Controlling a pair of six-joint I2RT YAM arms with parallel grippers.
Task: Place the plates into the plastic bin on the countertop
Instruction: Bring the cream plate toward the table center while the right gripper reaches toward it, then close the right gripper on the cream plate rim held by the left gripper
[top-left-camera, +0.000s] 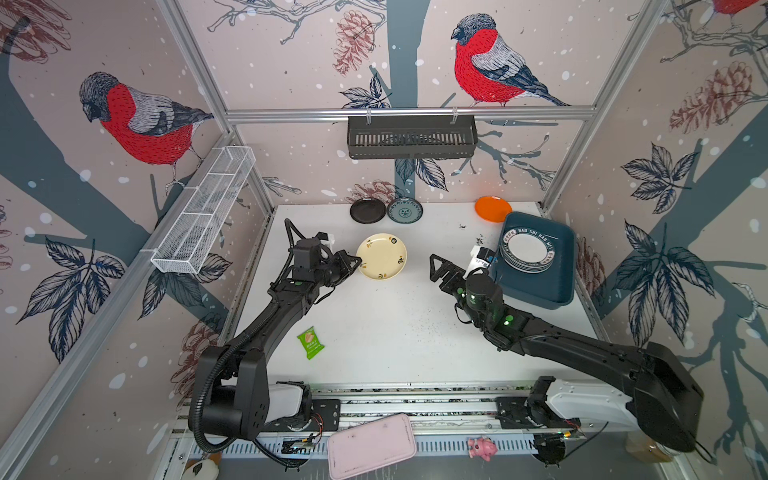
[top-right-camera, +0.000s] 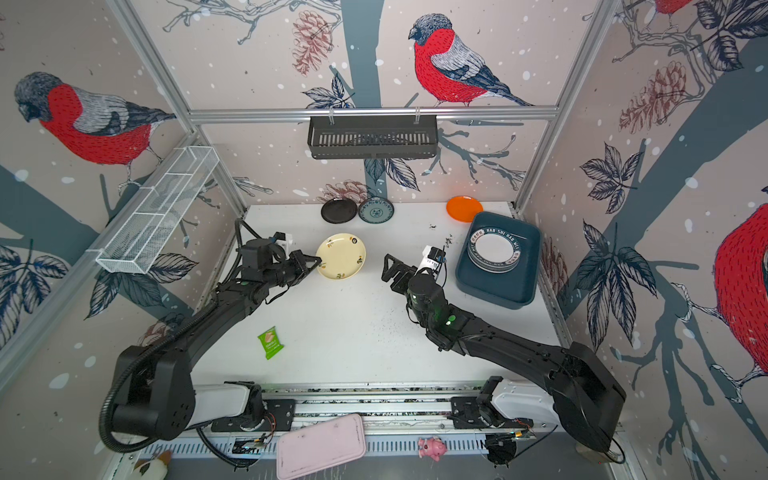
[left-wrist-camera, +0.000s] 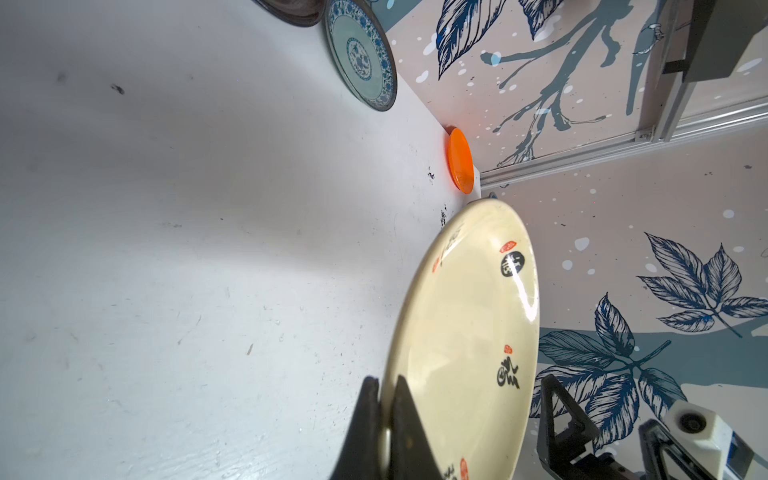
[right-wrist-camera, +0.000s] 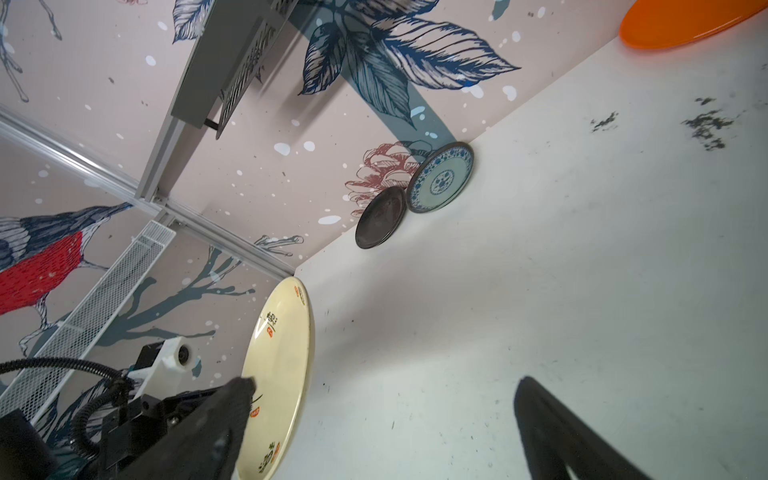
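The plates (top-left-camera: 527, 252) stacked in the plastic bin (top-left-camera: 540, 286) show only rims beneath the top one, their count unclear.

Top plate (top-left-camera: 527, 250) rim: "HAO SHI HAO WEI", probably (letters small).

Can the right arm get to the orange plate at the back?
Probably yes. The right gripper is open and empty, the orange plate lies uncovered, and bare countertop leads to it. The plastic bin sits close beside it, though.
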